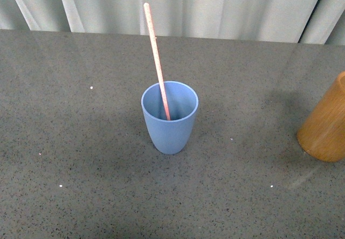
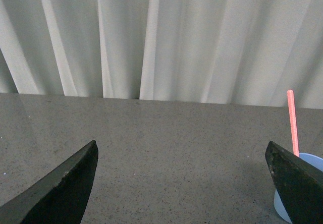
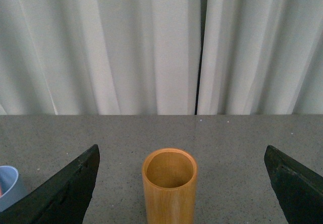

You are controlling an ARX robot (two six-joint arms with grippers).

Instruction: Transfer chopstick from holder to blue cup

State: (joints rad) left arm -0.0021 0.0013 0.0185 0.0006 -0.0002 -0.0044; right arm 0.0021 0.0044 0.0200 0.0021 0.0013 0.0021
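Observation:
The light blue cup (image 1: 170, 118) stands upright mid-table with one pinkish-red chopstick (image 1: 156, 56) leaning inside it, tip pointing back and left. At the right edge of the front view stands the orange-brown holder (image 1: 325, 123), cut off by the frame. No arm shows in the front view. My left gripper (image 2: 181, 156) is open over bare table, and the blue cup (image 2: 279, 204) with the chopstick (image 2: 292, 120) peeks out beside one finger. My right gripper (image 3: 181, 158) is open, with the holder (image 3: 169, 188) upright between its fingers and apart from them. What shows of the holder's inside looks empty.
A dark grey speckled tabletop (image 1: 81, 142) carries both cups. Pale pleated curtains (image 1: 215, 7) hang along its far edge. The blue cup's rim (image 3: 6, 186) shows at the edge of the right wrist view.

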